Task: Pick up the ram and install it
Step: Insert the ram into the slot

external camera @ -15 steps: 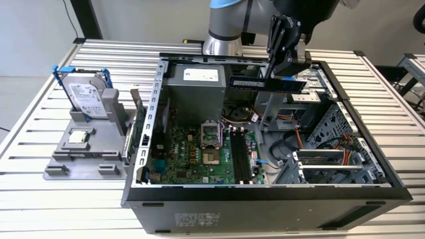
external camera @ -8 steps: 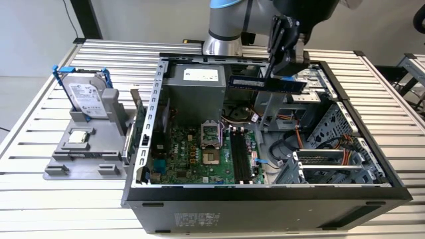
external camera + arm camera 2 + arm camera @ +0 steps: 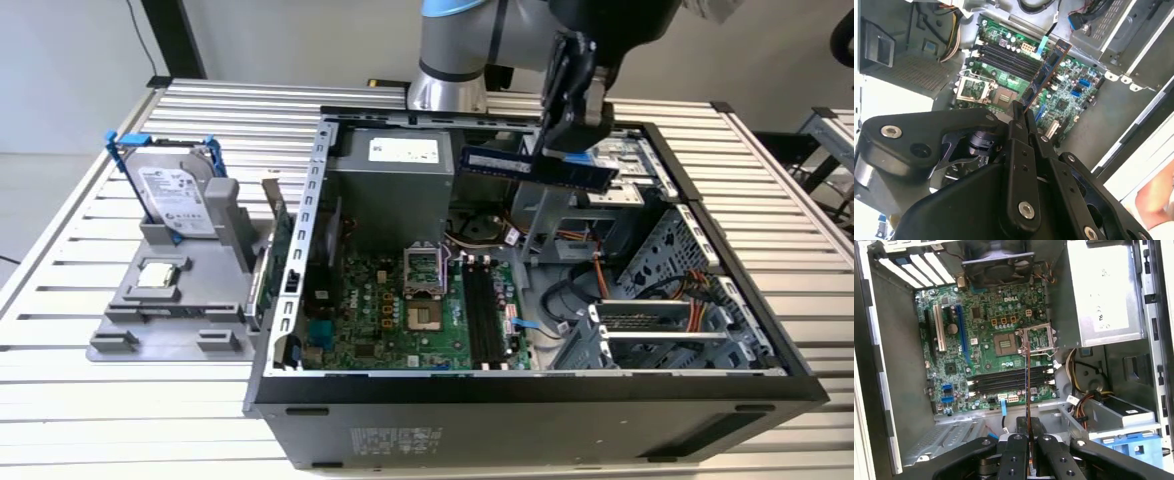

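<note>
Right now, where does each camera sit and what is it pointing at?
Exterior view: off the arm, looking down into the open computer case; arm and gripper show.
First wrist view: on the wrist, looking past the gripper at the motherboard.
Second wrist view: also on the wrist, angled across the motherboard.
Shared: all three show the gripper shut on the ram.

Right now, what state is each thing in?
Black computer case: lying on its side, panel off.
Long dark-blue ram stick: gripped, held above the open case.
Black gripper: fingers shut on the ram stick.
Black memory slots: empty.
Square processor socket: cover flipped open.
Silver hard drive in blue frame: upright in the grey stand.
Small silver processor chip: lying flat on the grey stand.
</note>
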Robot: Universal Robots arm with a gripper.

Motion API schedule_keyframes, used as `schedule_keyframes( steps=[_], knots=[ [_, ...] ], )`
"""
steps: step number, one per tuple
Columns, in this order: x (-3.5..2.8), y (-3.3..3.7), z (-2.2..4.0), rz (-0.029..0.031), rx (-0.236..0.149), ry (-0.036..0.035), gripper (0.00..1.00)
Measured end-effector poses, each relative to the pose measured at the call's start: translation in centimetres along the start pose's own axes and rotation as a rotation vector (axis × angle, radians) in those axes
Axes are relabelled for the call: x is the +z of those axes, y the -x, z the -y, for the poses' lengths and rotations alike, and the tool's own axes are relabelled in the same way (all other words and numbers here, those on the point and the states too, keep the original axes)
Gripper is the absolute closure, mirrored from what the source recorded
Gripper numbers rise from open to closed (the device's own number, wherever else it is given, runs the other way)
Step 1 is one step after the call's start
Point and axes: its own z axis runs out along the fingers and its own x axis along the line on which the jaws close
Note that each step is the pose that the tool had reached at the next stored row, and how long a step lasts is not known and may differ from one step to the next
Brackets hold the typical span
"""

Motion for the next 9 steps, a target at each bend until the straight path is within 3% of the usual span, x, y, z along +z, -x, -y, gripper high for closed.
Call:
schedule_keyframes(
  steps=[6,9],
  knots=[
    [0.00,0.00,0.00,0.0035,0.090,-0.0011,1.00],
    [0.01,0.00,0.00,0.0041,0.102,-0.0013,1.00]
  ],
)
